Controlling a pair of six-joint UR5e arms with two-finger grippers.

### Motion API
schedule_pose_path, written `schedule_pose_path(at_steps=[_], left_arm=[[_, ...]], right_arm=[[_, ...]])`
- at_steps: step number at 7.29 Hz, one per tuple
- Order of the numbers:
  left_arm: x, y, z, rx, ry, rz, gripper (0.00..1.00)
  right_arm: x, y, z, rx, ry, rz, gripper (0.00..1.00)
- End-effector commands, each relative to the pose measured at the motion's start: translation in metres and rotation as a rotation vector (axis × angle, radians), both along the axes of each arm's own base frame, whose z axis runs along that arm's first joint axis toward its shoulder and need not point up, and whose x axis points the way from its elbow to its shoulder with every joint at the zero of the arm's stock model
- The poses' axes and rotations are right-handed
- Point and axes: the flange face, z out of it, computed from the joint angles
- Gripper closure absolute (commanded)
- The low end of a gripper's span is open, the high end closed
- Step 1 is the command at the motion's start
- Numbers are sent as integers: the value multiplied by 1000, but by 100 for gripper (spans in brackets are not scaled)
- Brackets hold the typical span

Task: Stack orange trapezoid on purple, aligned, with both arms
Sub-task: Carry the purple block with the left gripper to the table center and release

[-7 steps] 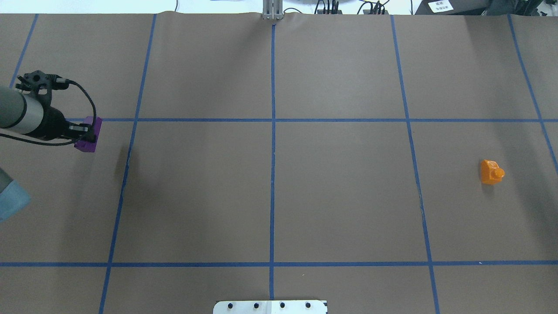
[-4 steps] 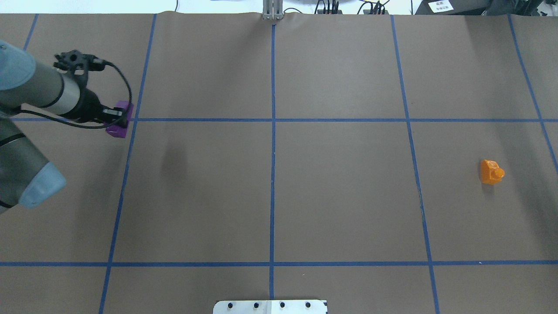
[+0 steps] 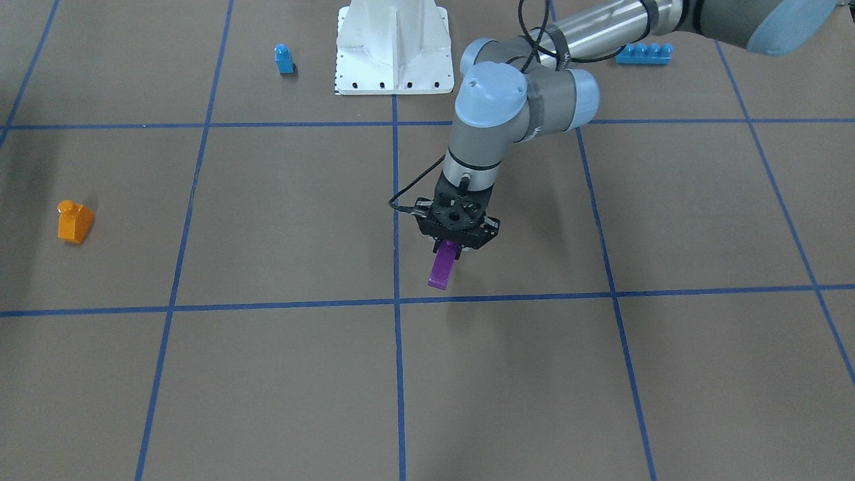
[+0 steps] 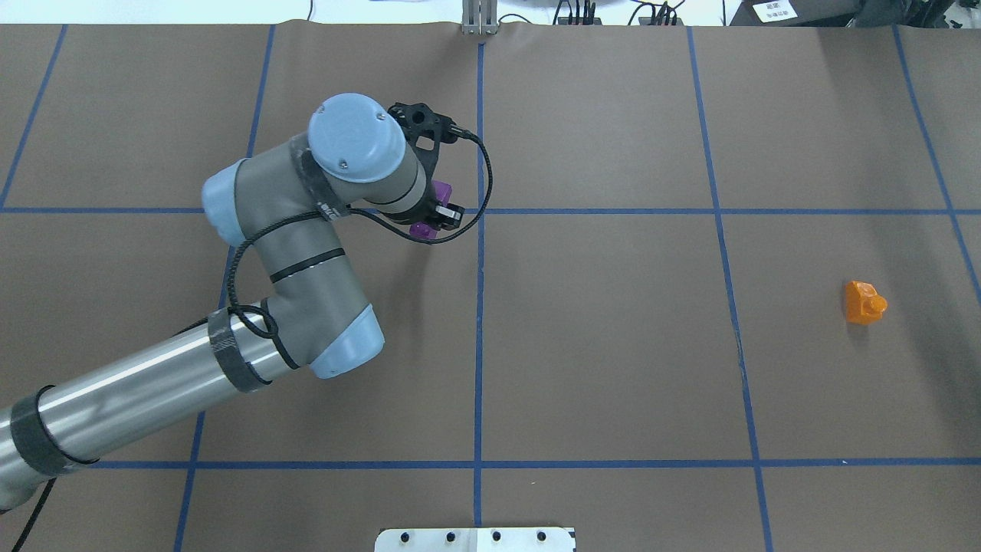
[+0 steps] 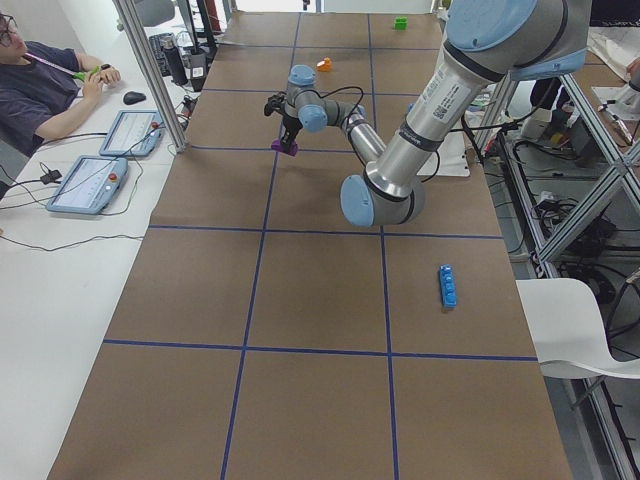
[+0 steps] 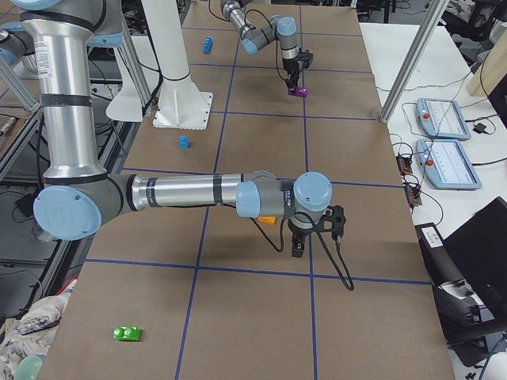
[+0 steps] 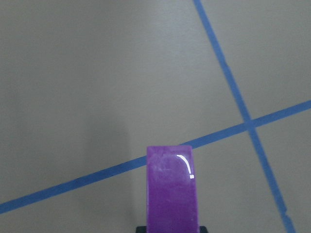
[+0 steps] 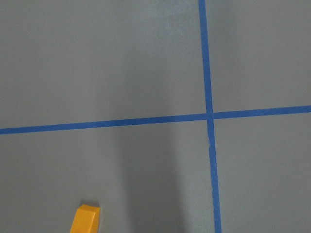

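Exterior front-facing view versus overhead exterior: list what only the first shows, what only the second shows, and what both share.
Only the front-facing view shows the small blue block and the long blue brick, either side of the white robot base. Only the overhead view shows the metal post and cables beyond the far edge of the table. Both show the left gripper shut on the purple block, and the orange trapezoid lying alone, untouched.

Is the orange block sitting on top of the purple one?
No, the orange trapezoid sits alone on the table, far from the purple block that the left claw grips.
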Motion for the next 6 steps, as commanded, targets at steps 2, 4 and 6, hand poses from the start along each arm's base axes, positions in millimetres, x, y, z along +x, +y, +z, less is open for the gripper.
schedule_pose_path(at_steps=[2, 4, 6], left_arm=[[68, 15, -17, 4, -51, 32, 100], [95, 19, -27, 16, -76, 21, 100], [95, 18, -25, 18, -89, 22, 56]], right_arm=[[-2, 0, 4, -10, -2, -3, 0], [-2, 0, 6, -13, -2, -3, 0], [-2, 0, 5, -12, -2, -3, 0]])
